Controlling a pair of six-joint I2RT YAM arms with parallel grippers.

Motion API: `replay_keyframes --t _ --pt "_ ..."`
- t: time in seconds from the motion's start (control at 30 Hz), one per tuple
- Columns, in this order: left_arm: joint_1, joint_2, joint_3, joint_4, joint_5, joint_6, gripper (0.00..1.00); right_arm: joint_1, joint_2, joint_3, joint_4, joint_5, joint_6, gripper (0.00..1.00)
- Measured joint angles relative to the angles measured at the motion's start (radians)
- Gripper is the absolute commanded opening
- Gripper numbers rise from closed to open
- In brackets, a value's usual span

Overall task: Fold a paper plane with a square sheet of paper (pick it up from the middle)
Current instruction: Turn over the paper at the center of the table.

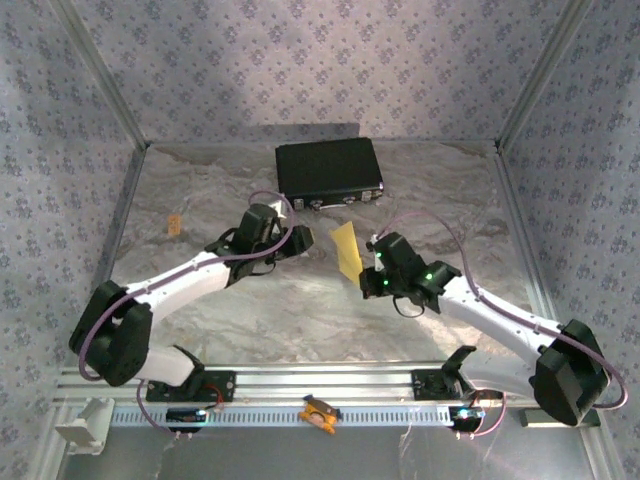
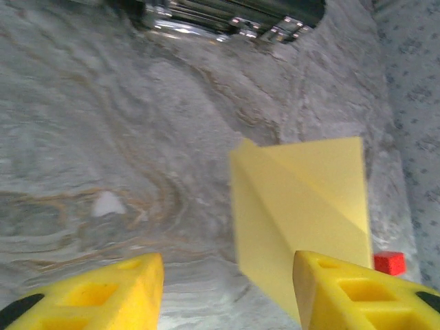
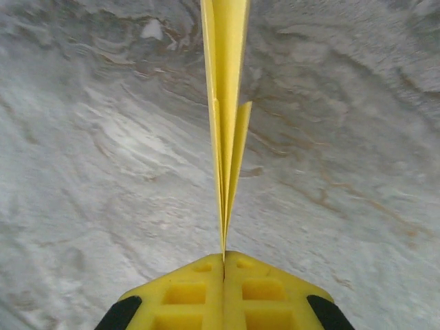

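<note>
Over the middle of the table (image 1: 300,310), I see the right gripper (image 3: 224,265) with its yellow fingers (image 3: 185,295) pressed together on the near edge of the yellow paper (image 3: 225,103). From its wrist camera the paper stands edge-on, several folded layers fanning slightly apart further out. In the top view the paper (image 1: 346,250) is held up off the surface between the two arms, short of the black case (image 1: 329,172) that lies at the far edge. The left gripper (image 2: 227,295) sits just to the paper's left with its jaws spread. One of its fingers (image 2: 357,295) overlaps the lower corner of the paper (image 2: 302,206) in the left wrist view, and I cannot tell whether it touches. A small red block (image 2: 389,262) shows just beyond that finger. An orange clip (image 1: 319,412) rests on the rail at the near edge.
</note>
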Motion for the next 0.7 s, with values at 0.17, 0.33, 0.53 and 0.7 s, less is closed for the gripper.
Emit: replay_keyframes --t 0.17,0.33,0.53,0.7 --pt "0.040 -0.048 -0.054 -0.015 -0.034 0.003 0.53 0.139 0.043 0.071 -0.142 0.308 0.002 0.04" --pt "0.074 -0.107 -0.104 -0.025 -0.051 0.002 0.54 0.232 0.109 0.120 -0.250 0.531 0.023 0.04" --pt "0.093 -0.167 -0.138 -0.039 -0.074 -0.001 0.55 0.282 0.216 0.167 -0.313 0.634 0.023 0.04" --pt "0.105 -0.199 -0.149 -0.077 -0.105 -0.009 0.55 0.310 0.348 0.228 -0.335 0.635 0.010 0.06"
